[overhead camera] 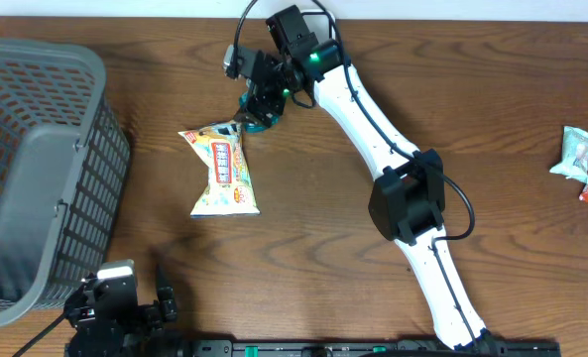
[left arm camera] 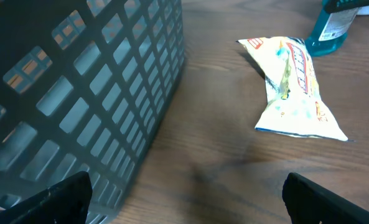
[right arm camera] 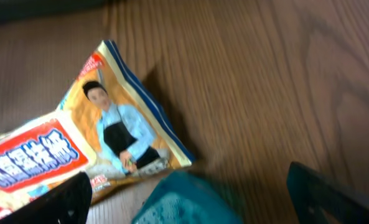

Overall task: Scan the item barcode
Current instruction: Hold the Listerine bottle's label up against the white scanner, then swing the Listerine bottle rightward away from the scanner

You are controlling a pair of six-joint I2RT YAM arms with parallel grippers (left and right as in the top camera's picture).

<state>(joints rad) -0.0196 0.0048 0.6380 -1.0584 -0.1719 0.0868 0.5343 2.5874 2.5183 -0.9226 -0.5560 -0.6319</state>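
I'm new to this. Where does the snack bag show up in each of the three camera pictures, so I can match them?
Overhead: the snack bag lies left of centre, right of the basket.
Left wrist: upper right, right of the basket wall.
Right wrist: close up, filling the left side.
Shared landmark: the teal object at one end of the bag.

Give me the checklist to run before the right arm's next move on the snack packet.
1. Right gripper jaws open: ok.
2. Left gripper open, empty, raised beside the grey plastic mesh basket: ok.
3. Yellow-and-white crinkled snack packet lying on the brown wooden table: ok.
4. Barcode on the packet's visible face: cannot tell, none seen.
5. Teal labelled object under the right gripper, gripped or not: not yet.
6. Basket apart from the packet: ok.
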